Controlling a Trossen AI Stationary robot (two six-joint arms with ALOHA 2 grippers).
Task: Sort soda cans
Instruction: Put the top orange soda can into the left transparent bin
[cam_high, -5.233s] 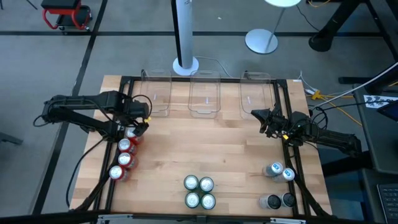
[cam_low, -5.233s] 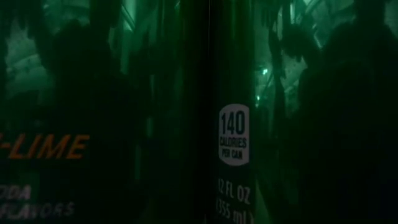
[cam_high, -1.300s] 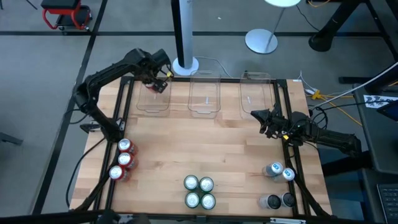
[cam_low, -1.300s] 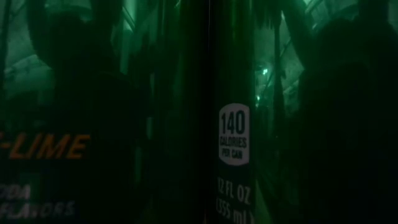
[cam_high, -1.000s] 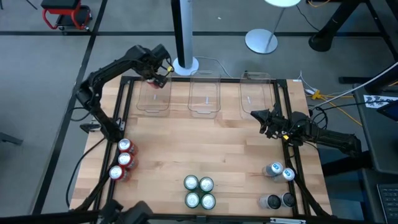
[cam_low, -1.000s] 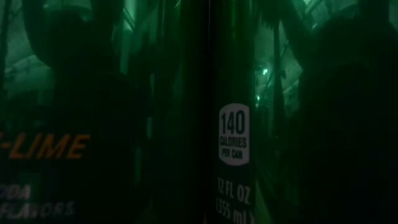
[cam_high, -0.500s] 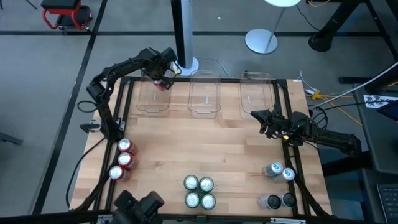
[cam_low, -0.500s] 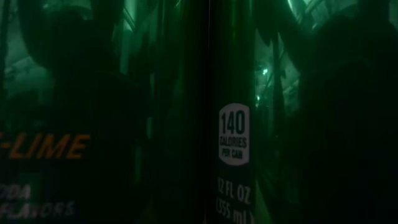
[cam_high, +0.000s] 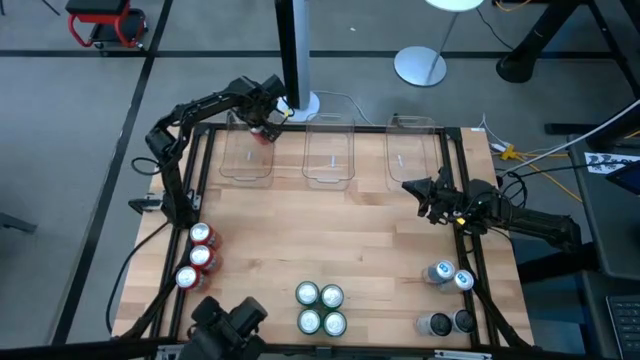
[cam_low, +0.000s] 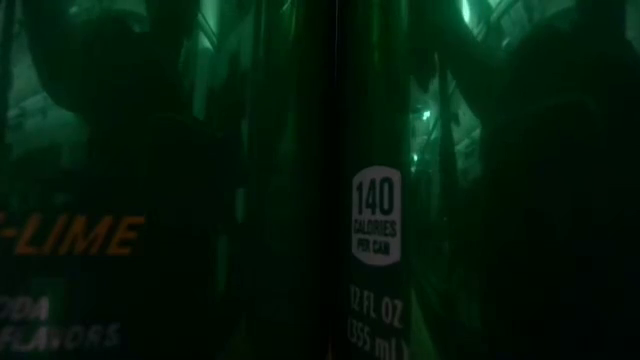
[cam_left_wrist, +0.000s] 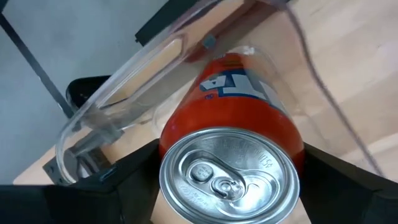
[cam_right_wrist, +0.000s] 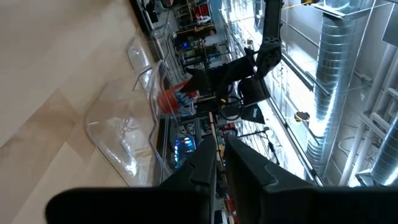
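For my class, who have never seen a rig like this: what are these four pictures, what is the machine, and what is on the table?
The machine is two dark robot arms at a wooden table. One picture looks straight down from above. One sits at table height, but a green can fills it. The other two come from cameras on each arm's wrist.

On the table stand three red cans, four green cans and four blue or dark cans. Three clear bins line the far edge.

The left claw holds a fourth red can at the leftmost bin. The right claw waits shut and empty above the table's right side.
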